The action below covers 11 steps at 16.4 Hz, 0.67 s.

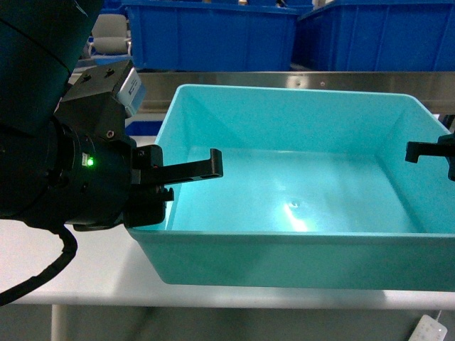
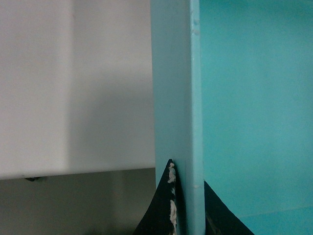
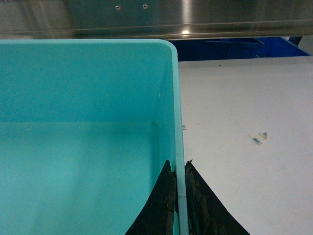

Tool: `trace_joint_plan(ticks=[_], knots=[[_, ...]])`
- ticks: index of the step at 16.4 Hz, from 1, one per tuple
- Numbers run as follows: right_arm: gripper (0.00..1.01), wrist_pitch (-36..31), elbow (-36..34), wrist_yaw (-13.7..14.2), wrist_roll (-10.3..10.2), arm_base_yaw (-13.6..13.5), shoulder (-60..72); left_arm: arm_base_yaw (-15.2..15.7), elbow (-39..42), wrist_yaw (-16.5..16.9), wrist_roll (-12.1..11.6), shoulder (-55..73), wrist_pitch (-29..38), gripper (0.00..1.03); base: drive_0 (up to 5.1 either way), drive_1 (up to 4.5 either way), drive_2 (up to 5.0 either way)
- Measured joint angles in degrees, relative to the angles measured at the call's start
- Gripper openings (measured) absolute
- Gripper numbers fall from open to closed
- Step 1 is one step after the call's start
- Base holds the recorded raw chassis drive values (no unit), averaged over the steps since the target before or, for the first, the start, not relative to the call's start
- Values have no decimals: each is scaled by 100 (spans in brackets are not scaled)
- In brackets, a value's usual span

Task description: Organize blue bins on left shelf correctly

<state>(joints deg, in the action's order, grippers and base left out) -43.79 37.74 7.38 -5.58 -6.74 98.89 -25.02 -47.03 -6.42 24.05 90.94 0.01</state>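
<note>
- The turquoise bin (image 1: pixel 298 192) sat on the white tabletop (image 1: pixel 78 263), filling your head view from 9 to 3 o'clock, with the steel shelf rail (image 1: pixel 298 80) and the dark blue ribbed bins (image 1: pixel 213 35) beyond it at 12 o'clock. You risked catching its far rim on that rail if you lifted too low.
- Your left gripper (image 2: pixel 188 205) was clamped on the bin's left wall at 9 o'clock, one finger inside and one outside. The thin smooth plastic could have slid out of that pinch once weight came on.
- Your right gripper (image 3: pixel 179 196) pinched the right wall at 3 o'clock, fingers closed against both faces of it. If one arm had risen faster than the other, the bin would likely have tilted and twisted free.
- A small scrap of tape (image 3: pixel 257 137) lay on the table at 3 o'clock, well apart from the bin; it posed little danger.
</note>
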Motion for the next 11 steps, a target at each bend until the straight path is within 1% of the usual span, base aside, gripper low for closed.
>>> trace_joint_plan(ticks=[11], knots=[[2,-15,0,-13,-2,0,2,11,0,2,-2,0,0,2,-494,242,242]])
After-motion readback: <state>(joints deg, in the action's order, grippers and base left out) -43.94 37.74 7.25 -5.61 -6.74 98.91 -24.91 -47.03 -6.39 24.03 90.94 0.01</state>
